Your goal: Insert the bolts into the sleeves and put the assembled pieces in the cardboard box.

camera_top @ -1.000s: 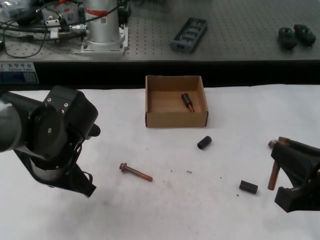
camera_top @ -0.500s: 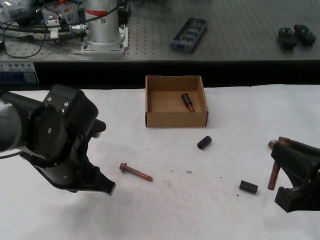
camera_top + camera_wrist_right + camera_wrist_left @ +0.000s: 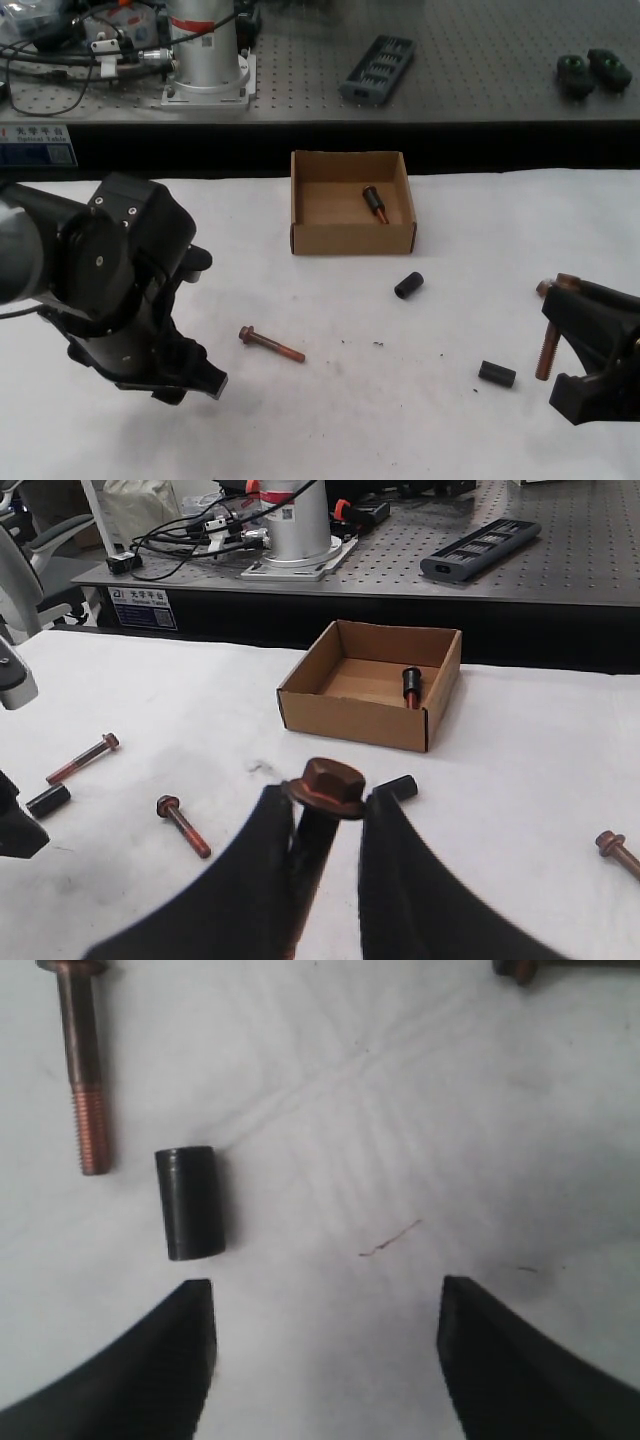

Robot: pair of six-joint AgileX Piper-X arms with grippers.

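Note:
My left gripper (image 3: pixel 325 1355) hangs open just above the white sheet, with a black sleeve (image 3: pixel 190 1203) lying right in front of one finger (image 3: pixel 180 1360). A copper bolt (image 3: pixel 82 1070) lies just beyond that sleeve. In the high view the left arm (image 3: pixel 115 280) covers both. My right gripper (image 3: pixel 328 815) is shut on a copper bolt (image 3: pixel 546 345), held head-up at the right edge. A loose bolt (image 3: pixel 270 343) and two more sleeves (image 3: pixel 408 285) (image 3: pixel 497 375) lie on the sheet. The cardboard box (image 3: pixel 300 215) holds one assembled piece (image 3: pixel 375 203).
Another bolt (image 3: pixel 620 852) lies on the sheet beside my right gripper. Behind the white sheet runs a dark perforated bench with a metal post (image 3: pixel 205 45), cables, a grey tray (image 3: pixel 378 65) and two black knobs (image 3: pixel 593 70).
The left arm's wrist has turned and its gripper end has swung to the right, toward the loose bolt, then settled slightly lower. The right arm and its bolt have not moved.

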